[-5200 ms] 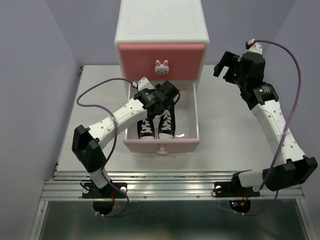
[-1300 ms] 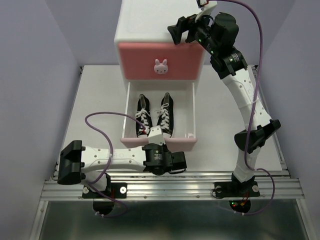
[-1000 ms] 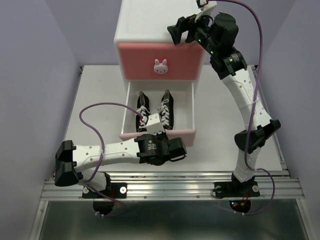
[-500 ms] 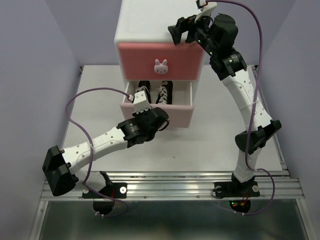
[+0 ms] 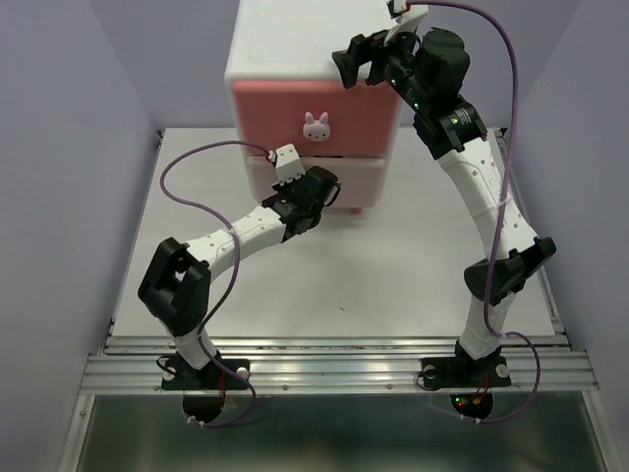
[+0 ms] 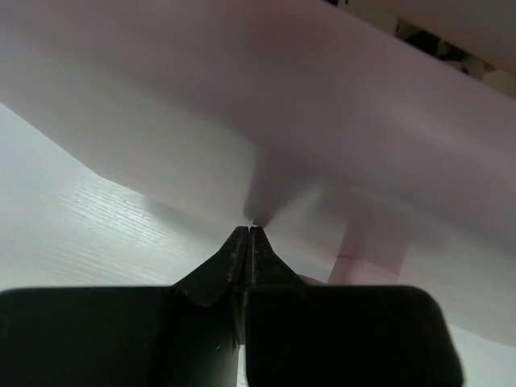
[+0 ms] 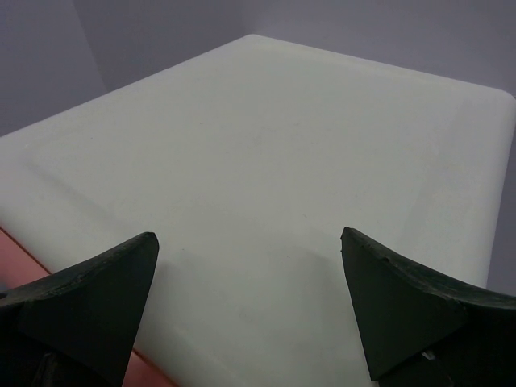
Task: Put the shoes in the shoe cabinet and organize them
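The shoe cabinet (image 5: 314, 49) stands at the back of the table. Its darker pink upper drawer (image 5: 369, 113) is shut, and the pale pink lower drawer (image 5: 366, 177) is pushed almost fully in. The shoes are hidden inside the lower drawer; only a dark sliver (image 6: 423, 36) shows in the gap above its front. My left gripper (image 5: 327, 187) (image 6: 248, 228) is shut and empty, its tips against the lower drawer front (image 6: 322, 121). My right gripper (image 5: 356, 59) (image 7: 247, 234) hangs open just above the cabinet's white top (image 7: 266, 121), holding nothing.
The white table (image 5: 413, 265) lies in front of the cabinet, with lilac walls on both sides. The left arm's purple cable (image 5: 197, 162) loops over the table's left part. A bunny knob (image 5: 315, 127) sticks out of the upper drawer.
My left gripper has pushed the lower drawer from wide open to nearly shut, and the black shoes inside went out of view. The right arm has moved up and over the cabinet top.
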